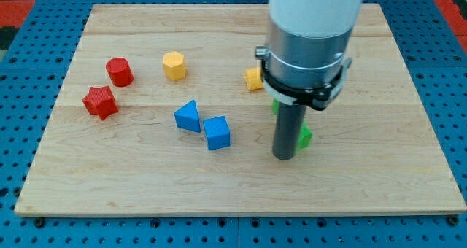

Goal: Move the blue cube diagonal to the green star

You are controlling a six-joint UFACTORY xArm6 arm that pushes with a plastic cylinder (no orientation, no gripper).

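Counting across the camera view, the desk carries two red blocks, a cylinder and a star at the left; two blue ones, a triangular block just left of the blue cube near the middle; and a yellow hexagon farther back. My tip stands right of the cube, apart. No fingers exist. Green star mostly hidden behind the rod; an orange-yellow block is half hidden.
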